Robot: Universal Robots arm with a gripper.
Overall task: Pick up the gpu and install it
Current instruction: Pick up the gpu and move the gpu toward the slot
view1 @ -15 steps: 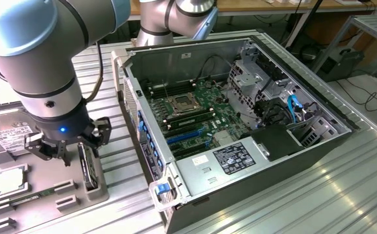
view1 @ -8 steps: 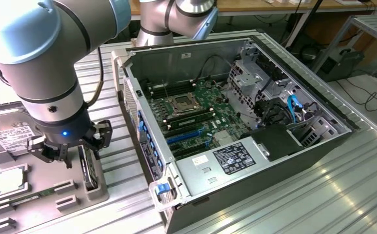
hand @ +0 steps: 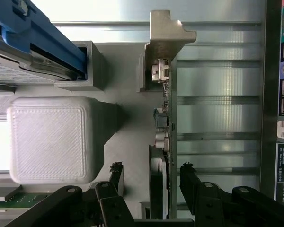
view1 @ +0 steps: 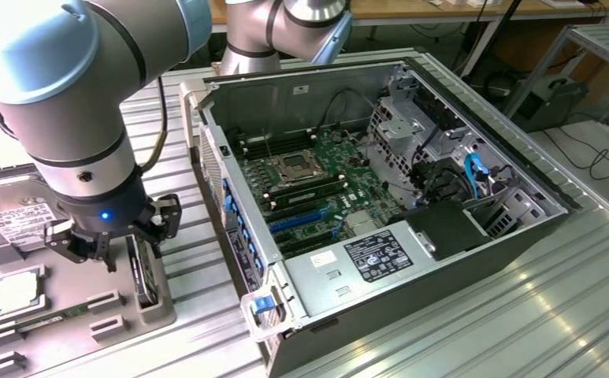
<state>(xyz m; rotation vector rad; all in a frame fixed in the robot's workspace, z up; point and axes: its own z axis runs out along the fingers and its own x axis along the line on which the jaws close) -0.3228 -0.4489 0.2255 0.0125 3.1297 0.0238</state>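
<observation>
Claw spread wide, hanging right over the gpu, nothing pinched. In the wrist view the fingertips sit one on each face of the card, with a gap on both sides. No contact that I can see.

The gpu stands on its long edge in a slotted grey holder at the edge of the parts tray. It's near the open computer case, on the exterior view's left of it. The metal bracket is at the end away from the claw. Hard drive lies further back on the same tray, well apart.

Handling, my read:
- Light, thin and stiff. Won't sag, but it's fragile.
- Small connectors and other parts stand proud on one face near the bracket. Pads shouldn't land there.
- Only one face looks flat, so the card could slip or pivot if gripped off-centre.
- Best hold is across the thickness near mid-length, on the upper edge, clear of the bracket end.
- The holder slot looks snug, so any tilt in the grip risks binding or levering the board.
</observation>
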